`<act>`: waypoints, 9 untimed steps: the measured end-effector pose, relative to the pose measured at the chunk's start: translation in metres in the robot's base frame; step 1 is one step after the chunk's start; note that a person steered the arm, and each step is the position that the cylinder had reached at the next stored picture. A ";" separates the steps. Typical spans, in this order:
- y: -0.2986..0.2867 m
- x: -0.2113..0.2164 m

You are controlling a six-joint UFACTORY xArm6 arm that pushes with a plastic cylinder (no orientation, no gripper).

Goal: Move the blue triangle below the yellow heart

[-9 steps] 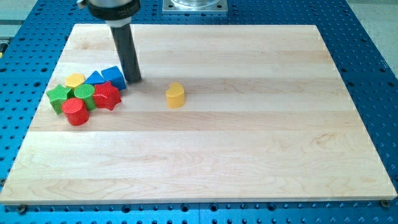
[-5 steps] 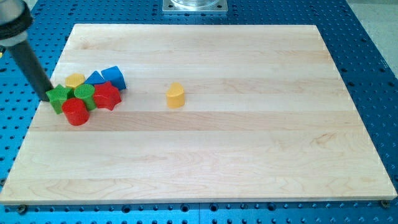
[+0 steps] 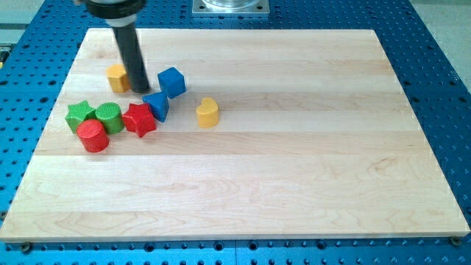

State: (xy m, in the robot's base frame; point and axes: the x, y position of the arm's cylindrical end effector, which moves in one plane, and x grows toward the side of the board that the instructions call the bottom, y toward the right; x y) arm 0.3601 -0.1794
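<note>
On the counter [image 3: 243, 191], going left to right: a green star [image 3: 79, 115], a red cylinder [image 3: 93, 136], a green cylinder [image 3: 110, 117], a yellow block [image 3: 117, 77], then my tip [image 3: 142, 91]. I carry no gripper, just the rod. A red star [image 3: 139, 119] touches the blue triangle [image 3: 157, 105], at five o'clock from my tip. A blue cube [image 3: 171, 82] sits at one o'clock of the triangle; the yellow heart [image 3: 207, 112] lies at three o'clock.

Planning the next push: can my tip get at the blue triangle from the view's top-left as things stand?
Probably yes. My tip sits just up-left of the blue triangle, with nothing between them. The red star touches the triangle's lower left and may get dragged along.
</note>
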 end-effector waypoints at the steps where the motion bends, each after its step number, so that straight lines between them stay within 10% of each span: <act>1: 0.022 0.028; 6: 0.137 0.178; 9: 0.181 0.063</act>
State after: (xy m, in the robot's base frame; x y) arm 0.4234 0.0021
